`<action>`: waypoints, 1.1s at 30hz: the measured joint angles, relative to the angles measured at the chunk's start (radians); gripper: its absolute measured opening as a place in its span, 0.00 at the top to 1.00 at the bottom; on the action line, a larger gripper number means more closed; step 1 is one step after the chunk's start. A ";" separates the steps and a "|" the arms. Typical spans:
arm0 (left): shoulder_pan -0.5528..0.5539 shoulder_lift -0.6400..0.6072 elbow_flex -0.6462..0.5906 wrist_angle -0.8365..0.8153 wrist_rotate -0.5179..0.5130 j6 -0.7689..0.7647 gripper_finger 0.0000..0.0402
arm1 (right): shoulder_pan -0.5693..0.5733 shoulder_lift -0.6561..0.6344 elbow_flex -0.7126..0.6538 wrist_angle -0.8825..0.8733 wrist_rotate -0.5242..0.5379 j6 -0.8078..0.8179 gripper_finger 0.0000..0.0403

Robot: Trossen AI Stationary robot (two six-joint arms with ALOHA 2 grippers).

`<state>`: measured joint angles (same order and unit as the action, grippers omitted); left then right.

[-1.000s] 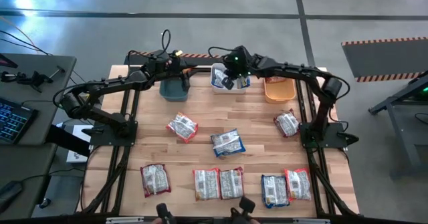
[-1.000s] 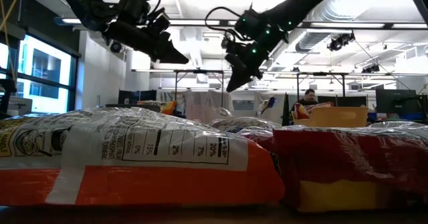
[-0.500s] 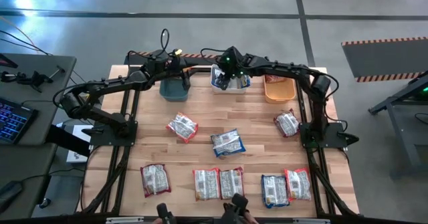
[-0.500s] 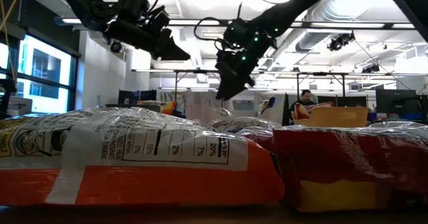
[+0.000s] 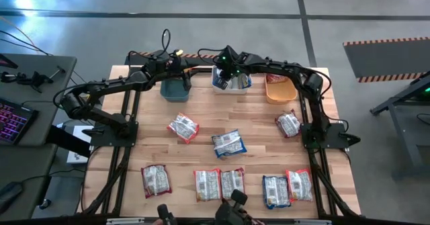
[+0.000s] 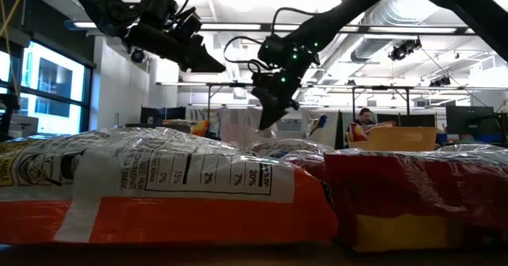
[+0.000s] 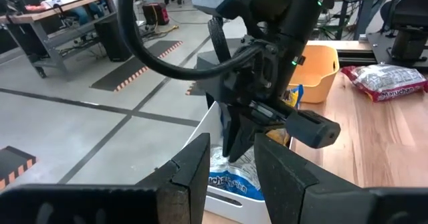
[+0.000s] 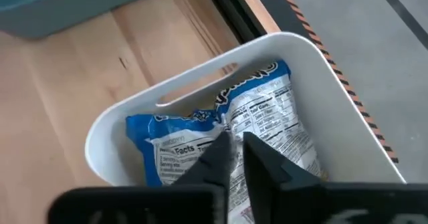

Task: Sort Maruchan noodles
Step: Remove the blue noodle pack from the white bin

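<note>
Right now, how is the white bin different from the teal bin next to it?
The white bin has a blue noodle packet lying inside; the teal bin shows none. The right tool, shut, hangs over the white bin, while the left tool hangs by the teal bin's edge. Both sit along the table's far edge.

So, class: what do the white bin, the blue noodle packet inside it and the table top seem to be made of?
White bin: likely moulded plastic, smooth, rounded rim. Blue noodle packet: thin glossy plastic film, crinkled, printed. Table top: pale wood, visible grain and plank seams.
</note>
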<state>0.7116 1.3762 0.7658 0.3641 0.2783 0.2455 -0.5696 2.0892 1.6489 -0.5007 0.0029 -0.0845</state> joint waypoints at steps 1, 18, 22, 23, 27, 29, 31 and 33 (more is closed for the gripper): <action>0.000 0.000 0.000 0.000 0.000 0.000 0.74 | 0.000 0.000 0.000 -0.005 0.000 -0.002 0.98; 0.000 0.000 0.000 -0.016 0.000 0.011 0.74 | 0.001 -0.087 -0.010 0.003 -0.035 0.010 0.99; 0.000 0.000 0.000 -0.004 0.000 0.010 0.74 | 0.012 -0.063 -0.011 -0.051 -0.032 0.039 0.86; -0.002 0.000 0.000 -0.001 0.000 0.010 0.74 | 0.016 -0.055 -0.011 -0.051 -0.027 0.042 0.82; -0.008 0.000 0.000 0.002 0.000 0.006 0.74 | 0.023 -0.026 -0.011 -0.030 -0.027 0.040 0.62; -0.008 0.000 0.000 0.002 0.000 0.006 0.74 | 0.022 -0.009 -0.011 -0.019 -0.026 0.031 0.55; -0.008 0.000 0.000 0.002 0.000 0.006 0.74 | 0.020 0.000 -0.012 0.004 0.004 0.033 0.51; -0.008 0.000 0.000 0.001 0.000 0.006 0.74 | 0.018 0.000 -0.012 0.016 0.018 0.033 0.50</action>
<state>0.7033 1.3762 0.7655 0.3652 0.2779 0.2512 -0.5518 2.0893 1.6371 -0.4843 0.0204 -0.0520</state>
